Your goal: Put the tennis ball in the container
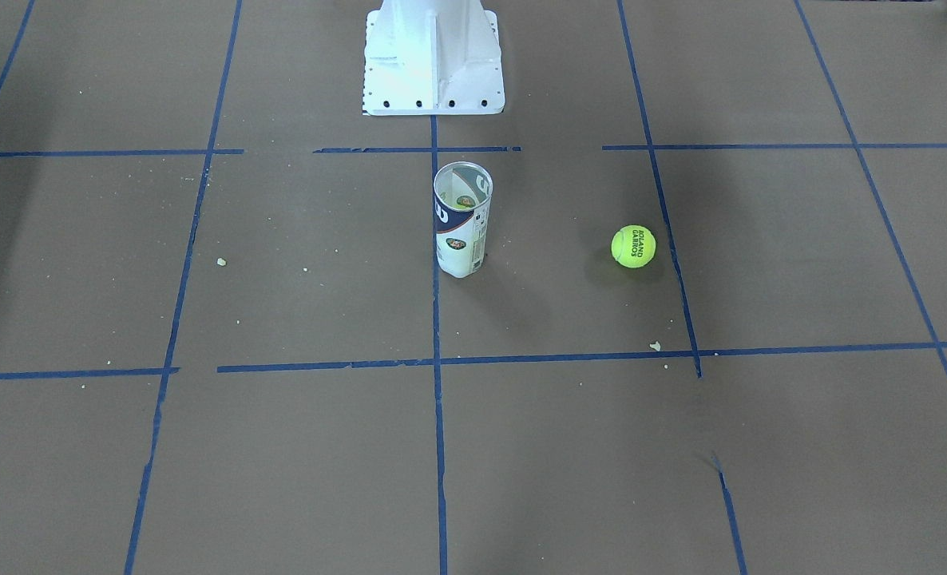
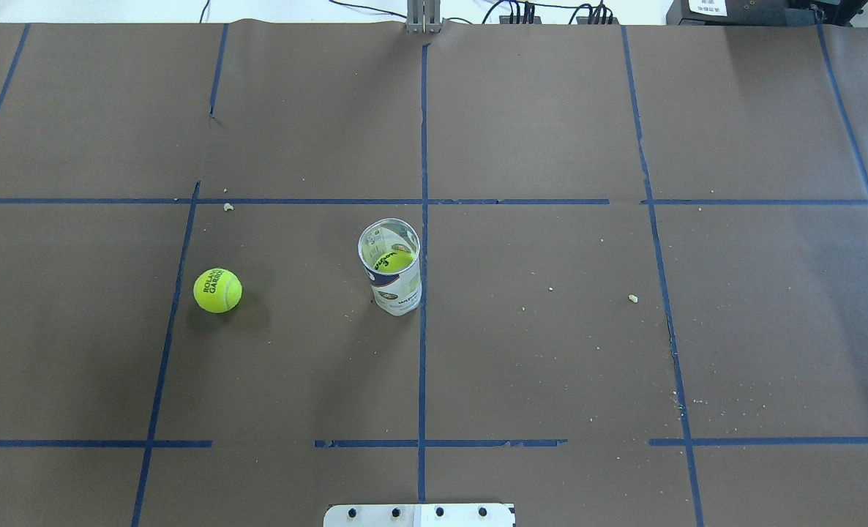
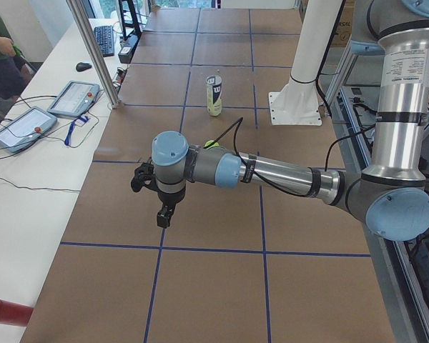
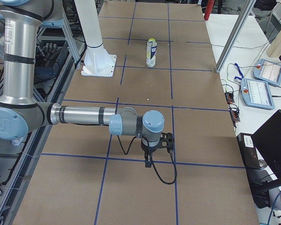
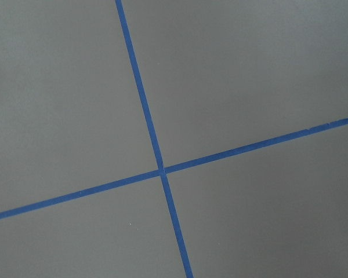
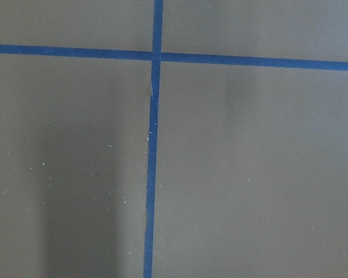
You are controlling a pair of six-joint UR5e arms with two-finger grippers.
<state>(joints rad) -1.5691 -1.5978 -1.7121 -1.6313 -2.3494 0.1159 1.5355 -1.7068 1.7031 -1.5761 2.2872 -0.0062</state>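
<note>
The tennis ball [image 1: 633, 246] [image 2: 217, 290], yellow-green with dark print, lies loose on the brown table on my left side. The container [image 1: 461, 220] [image 2: 394, 274], a clear tube with a white and navy label, stands upright near the table's middle, mouth open. A second yellow-green ball [image 2: 394, 261] sits inside it. My left gripper [image 3: 151, 194] hangs over the table well short of the ball, seen only from the side; it is open. My right gripper [image 4: 159, 149] hovers far from the tube [image 4: 151, 54], also open.
Blue tape lines [image 2: 423, 329] divide the brown table cover into squares. The white robot base [image 1: 433, 56] stands behind the tube. Small crumbs [image 2: 632, 298] dot the surface. Tablets [image 3: 73, 98] and cables lie on a side bench. Both wrist views show only table and tape.
</note>
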